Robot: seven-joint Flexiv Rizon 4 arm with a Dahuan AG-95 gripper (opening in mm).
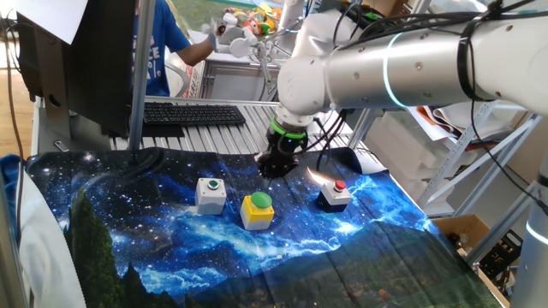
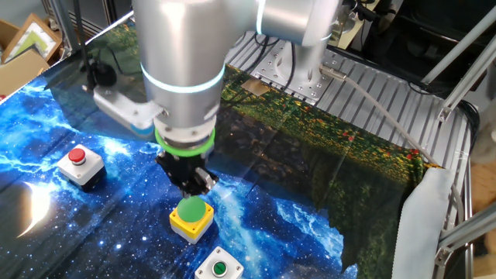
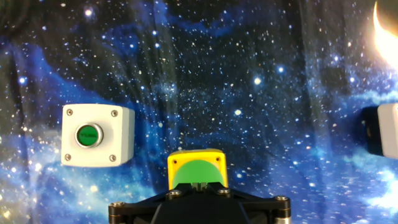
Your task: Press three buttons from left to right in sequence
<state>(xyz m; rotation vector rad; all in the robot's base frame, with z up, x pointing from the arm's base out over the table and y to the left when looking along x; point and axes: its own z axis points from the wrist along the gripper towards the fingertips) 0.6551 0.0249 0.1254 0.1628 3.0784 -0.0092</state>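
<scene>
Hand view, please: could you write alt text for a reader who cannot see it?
A yellow box with a green dome button sits bottom centre, just beyond the gripper body. A grey box with a small green button lies left, all on a starry blue cloth.

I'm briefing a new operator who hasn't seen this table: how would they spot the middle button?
On the starry blue galaxy-print cloth stand three small button boxes in a row. The middle one, under the arm's pincer, is the yellow box with a large green dome; its neighbours are a grey box with a small green cap and one with a small red cap.
</scene>
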